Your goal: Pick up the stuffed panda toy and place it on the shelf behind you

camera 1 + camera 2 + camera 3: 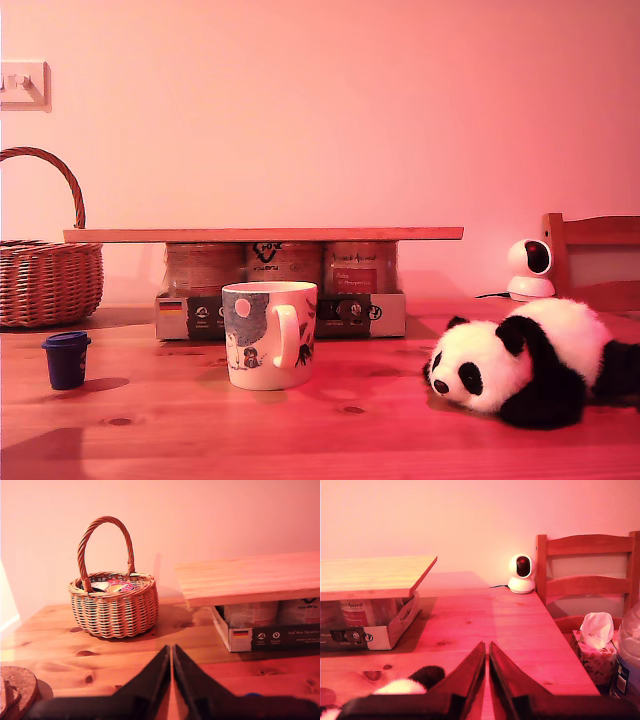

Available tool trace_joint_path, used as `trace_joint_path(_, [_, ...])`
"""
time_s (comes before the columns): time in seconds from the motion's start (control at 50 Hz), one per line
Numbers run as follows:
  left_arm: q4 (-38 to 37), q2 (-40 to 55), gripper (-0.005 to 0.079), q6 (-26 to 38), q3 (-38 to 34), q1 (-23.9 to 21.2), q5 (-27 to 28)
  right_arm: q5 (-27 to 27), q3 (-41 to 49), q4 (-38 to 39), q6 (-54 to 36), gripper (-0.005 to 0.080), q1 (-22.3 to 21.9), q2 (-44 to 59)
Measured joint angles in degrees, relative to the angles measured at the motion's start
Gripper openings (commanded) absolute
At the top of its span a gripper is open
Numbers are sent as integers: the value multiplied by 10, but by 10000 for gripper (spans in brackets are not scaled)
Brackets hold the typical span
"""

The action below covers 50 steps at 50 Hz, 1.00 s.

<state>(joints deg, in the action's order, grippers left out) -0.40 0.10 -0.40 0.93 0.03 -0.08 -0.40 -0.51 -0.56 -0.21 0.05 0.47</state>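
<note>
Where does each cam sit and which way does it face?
Exterior view: low at table height, facing the wall across the painted white mug and black-and-white plush panda; no arm shows.
First wrist view: above my first tool, shut, facing the wicker basket.
Second wrist view: above my second tool, shut, facing the round white camera.
Shared: the light wooden plank shelf.

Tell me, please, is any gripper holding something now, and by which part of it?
Nothing is held. My first gripper and my second gripper are both shut on nothing; the stuffed panda toy lies untouched on the table.
</note>
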Motion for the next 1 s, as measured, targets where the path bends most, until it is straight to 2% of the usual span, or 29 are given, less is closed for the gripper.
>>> trace_joint_path(0.04, [7,0,-21,-12,0,0,18,-17,-1,2,0,-13,-5,0])
trace_joint_path(0.06, [20,1,-21,-38,0,0,40,-43,-5,-1,2,-13,-13,0])
trace_joint_path(0.08, [63,1,-21,-49,0,0,55,-82,-16,-2,1,-13,-23,0])
trace_joint_path(0.22, [73,0,-21,-54,24,-2,60,-95,-75,-9,2,-13,-26,0])
trace_joint_path(0.44, [60,0,-21,-54,24,-2,63,-121,-75,-18,2,-13,-26,0])
trace_joint_path(0.54, [57,0,-21,-57,26,-2,92,-143,-75,-20,14,-13,-26,0])
trace_joint_path(0.78, [-56,0,-21,-76,77,-3,219,-158,-100,-74,31,-13,-26,0])
trace_joint_path(1.0, [-140,0,-21,-75,106,-16,274,-173,-148,-119,31,-13,-26,0])
